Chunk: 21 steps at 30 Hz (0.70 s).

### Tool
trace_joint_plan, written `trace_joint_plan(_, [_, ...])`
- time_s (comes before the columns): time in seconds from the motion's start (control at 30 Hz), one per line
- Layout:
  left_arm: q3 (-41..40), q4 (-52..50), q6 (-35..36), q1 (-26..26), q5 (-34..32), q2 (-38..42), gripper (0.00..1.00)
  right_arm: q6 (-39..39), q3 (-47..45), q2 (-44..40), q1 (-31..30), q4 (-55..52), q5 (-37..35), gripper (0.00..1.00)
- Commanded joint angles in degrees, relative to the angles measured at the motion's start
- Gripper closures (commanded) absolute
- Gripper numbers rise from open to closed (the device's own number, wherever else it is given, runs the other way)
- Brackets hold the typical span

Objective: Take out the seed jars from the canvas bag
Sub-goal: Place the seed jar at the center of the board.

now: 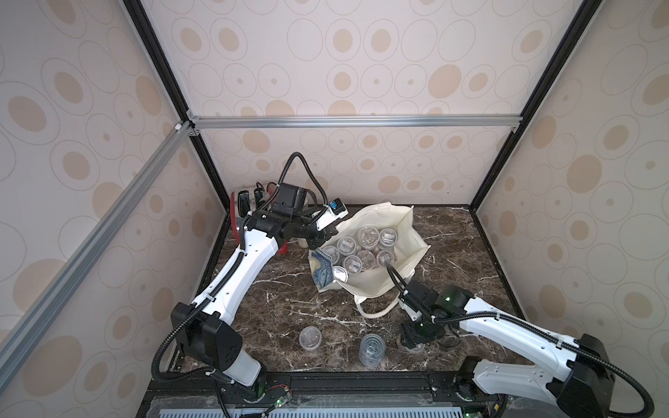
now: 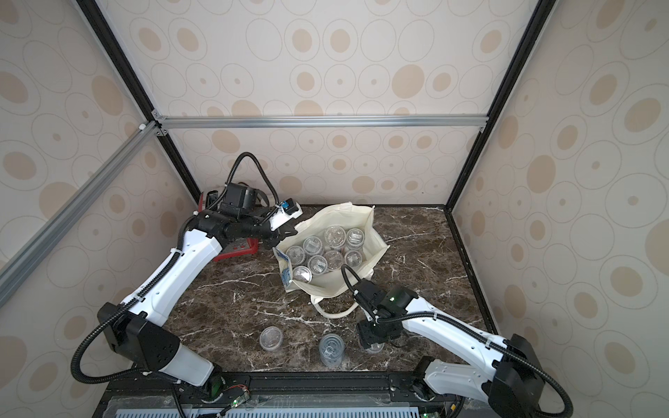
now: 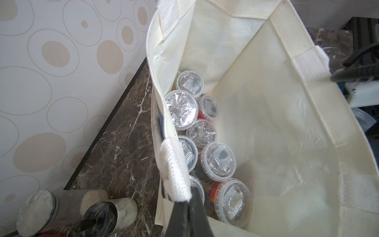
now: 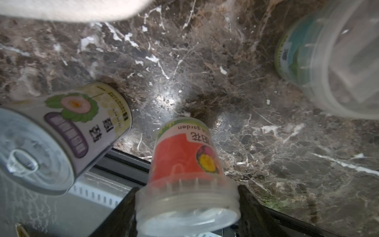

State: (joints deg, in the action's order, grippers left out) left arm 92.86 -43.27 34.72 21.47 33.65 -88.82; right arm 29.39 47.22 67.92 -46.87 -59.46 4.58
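Right wrist view shows my right end effector (image 4: pixel 187 202) clasping a likely light, slick red seed jar (image 4: pixel 184 160) at its lid end, left end effector (image 3: pixel 189 207) pinching the rim of the soft canvas bag (image 3: pixel 266 133)

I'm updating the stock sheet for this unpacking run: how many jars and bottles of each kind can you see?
Seed jars in the canvas bag, by lids showing: 8
Taken-out seed jars: 3, the red-labelled jar in the right gripper among them
Glass jar with pale lid: 1
Black-capped bottle: 1
Total: 13
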Motion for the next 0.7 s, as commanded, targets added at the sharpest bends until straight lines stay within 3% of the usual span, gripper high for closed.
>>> trace_joint_plan(0.0, [-0.5,-2.5,1.3,-0.4,2.4,2.1,1.00,1.0,2.4,3.4,-0.2,-0.3,-3.0,0.30])
trace_joint_plan(0.1, [-0.9,-3.4,2.2,-0.4,3.0,2.5,1.00,0.5,3.1,4.4,-0.2,0.0,-1.4,0.22])
trace_joint_plan(0.23, [-1.2,-3.8,2.6,-0.4,4.1,2.6,1.00,-0.8,3.4,2.1,-0.2,0.1,-1.0,0.01])
trace_joint_plan(0.5, [-1.4,-3.8,2.9,-0.4,4.9,2.5,1.00,-5.7,5.9,-8.4,-0.2,2.0,3.3,0.00])
trace_joint_plan(0.67, [-1.2,-4.2,3.5,-0.4,4.4,2.2,1.00,-8.9,19.2,-5.6,-0.1,1.0,11.4,0.03])
